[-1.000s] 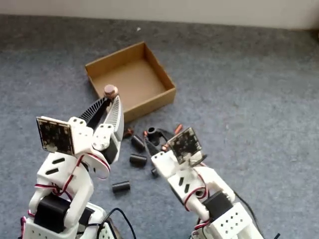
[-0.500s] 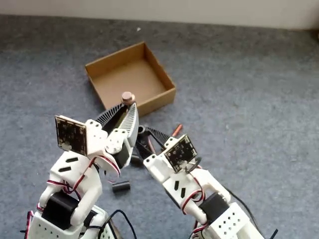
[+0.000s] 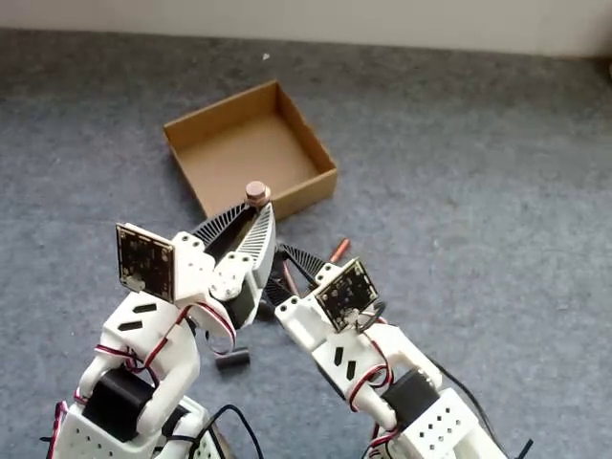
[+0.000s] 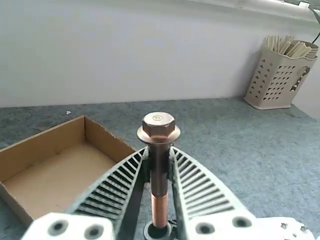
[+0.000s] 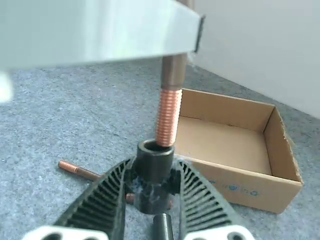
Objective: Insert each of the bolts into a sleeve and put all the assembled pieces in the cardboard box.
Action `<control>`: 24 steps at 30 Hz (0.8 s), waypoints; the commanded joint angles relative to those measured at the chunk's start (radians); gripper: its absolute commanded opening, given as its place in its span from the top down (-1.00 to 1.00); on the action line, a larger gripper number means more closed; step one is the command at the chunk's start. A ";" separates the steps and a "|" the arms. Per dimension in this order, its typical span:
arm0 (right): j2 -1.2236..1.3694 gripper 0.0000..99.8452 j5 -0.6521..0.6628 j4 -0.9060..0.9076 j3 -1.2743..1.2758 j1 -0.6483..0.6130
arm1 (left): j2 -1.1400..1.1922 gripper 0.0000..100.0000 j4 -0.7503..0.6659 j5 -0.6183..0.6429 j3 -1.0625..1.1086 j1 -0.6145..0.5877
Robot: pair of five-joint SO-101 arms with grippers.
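My left gripper (image 3: 254, 207) is shut on an upright copper bolt (image 3: 256, 191), head up, in front of the cardboard box (image 3: 251, 148). In the left wrist view the bolt (image 4: 158, 150) stands between the fingers of that gripper (image 4: 158, 159), its threaded end meeting a black sleeve (image 4: 158, 231) below. My right gripper (image 5: 154, 170) is shut on this sleeve (image 5: 155, 172), which it holds upright. The bolt's thread (image 5: 167, 117) dips into the sleeve's open top. The box (image 5: 235, 145) lies just behind and holds nothing.
A loose black sleeve (image 3: 232, 359) lies on the grey carpet between the arm bases. Loose bolts lie near the right gripper (image 3: 338, 251) (image 5: 82, 171). Another sleeve (image 5: 162, 227) sits under the right gripper. A beige stick holder (image 4: 280, 75) stands by the wall.
The left arm has carried the bolt to the right, away from the box's front wall, until it is over the right gripper. The right gripper swung left with the sleeve under it.
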 commanded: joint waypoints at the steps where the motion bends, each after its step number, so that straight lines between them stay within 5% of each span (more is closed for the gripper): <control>1: -0.019 0.99 0.002 -0.030 -0.024 -0.005 | -0.010 0.99 -0.029 0.009 0.018 0.016; 24: -0.019 0.99 0.002 -0.030 -0.027 0.061 | -0.010 0.97 -0.015 0.006 0.059 0.059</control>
